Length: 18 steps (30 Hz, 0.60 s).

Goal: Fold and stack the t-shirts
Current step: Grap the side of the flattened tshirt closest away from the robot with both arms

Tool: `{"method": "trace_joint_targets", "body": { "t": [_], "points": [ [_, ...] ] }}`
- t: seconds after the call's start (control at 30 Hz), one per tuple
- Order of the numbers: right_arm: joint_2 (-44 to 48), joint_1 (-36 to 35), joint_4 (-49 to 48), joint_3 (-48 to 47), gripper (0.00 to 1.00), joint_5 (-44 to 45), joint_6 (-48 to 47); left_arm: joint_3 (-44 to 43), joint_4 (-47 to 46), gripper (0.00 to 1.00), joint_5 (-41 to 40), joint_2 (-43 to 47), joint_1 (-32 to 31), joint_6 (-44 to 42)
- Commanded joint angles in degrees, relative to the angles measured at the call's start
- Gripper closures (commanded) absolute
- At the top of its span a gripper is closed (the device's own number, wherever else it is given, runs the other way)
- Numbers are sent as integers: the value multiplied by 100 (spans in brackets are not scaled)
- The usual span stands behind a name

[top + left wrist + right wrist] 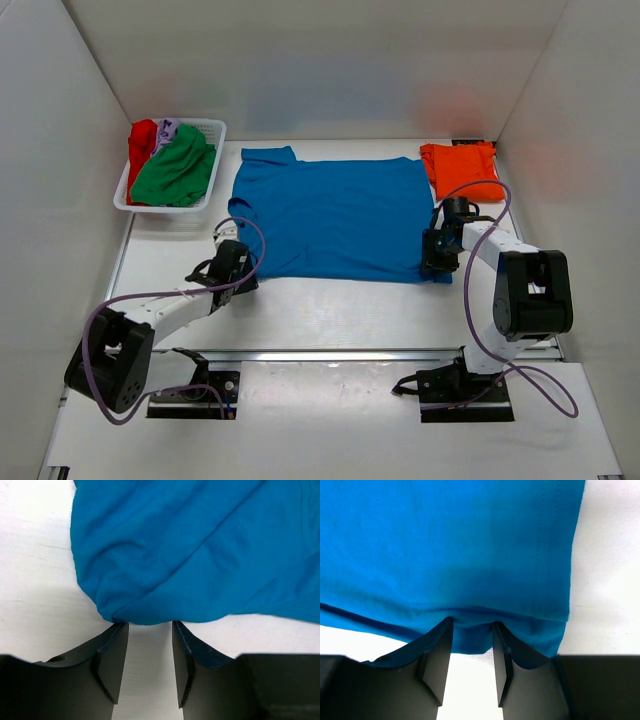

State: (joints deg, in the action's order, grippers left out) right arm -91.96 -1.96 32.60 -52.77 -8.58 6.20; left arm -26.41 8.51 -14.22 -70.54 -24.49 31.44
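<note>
White walls [330, 60] box in a white table [330, 315]. Spread flat across its middle lies the blue t-shirt [340, 215], a thin smooth knit with its long axis running left to right, collar end toward the left arm and hem toward the right. At the back left a slatted plastic basket [160, 207] holds crumpled green [175, 170], red [140, 140] and lilac [167, 128] t-shirts. At the back right sits a folded orange t-shirt [460, 165]. The left gripper [150, 625], partly spread and empty, faces the near left corner, whose rounded edge touches its tips. The right gripper [472, 622], also partly spread, straddles the near right corner, with the hem between its tips unpinched. Each arm is nearest its own corner.
</note>
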Motion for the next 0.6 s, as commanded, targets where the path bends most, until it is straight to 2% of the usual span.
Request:
{"method": "trace_joint_targets", "body": {
  "t": [0.0,0.1,0.13,0.2,0.23,0.27,0.3,0.57],
  "points": [
    [240,-24,-34,-40,65,5,-31,-294,-113,49,-248,-91,41,-41],
    [249,-15,-52,-40,65,-12,-31,-365,-166,51,-336,-188,15,-15],
    [197,-15,-43,-31,66,-12,-31,-425,-183,57,-345,-188,49,-24],
    [240,-33,-35,-5,66,-21,-48,-417,-183,80,-336,-66,76,29],
    [240,2,-69,4,67,-12,-31,-391,-192,84,-275,-47,50,29],
    [258,-6,-61,56,66,-4,-31,-382,-192,94,-292,14,67,3],
    [240,-24,-69,13,66,-30,-5,-347,-175,100,-275,66,67,55],
    [179,-59,-69,4,67,-56,30,-417,142,100,-46,541,181,29]
  ]
}}
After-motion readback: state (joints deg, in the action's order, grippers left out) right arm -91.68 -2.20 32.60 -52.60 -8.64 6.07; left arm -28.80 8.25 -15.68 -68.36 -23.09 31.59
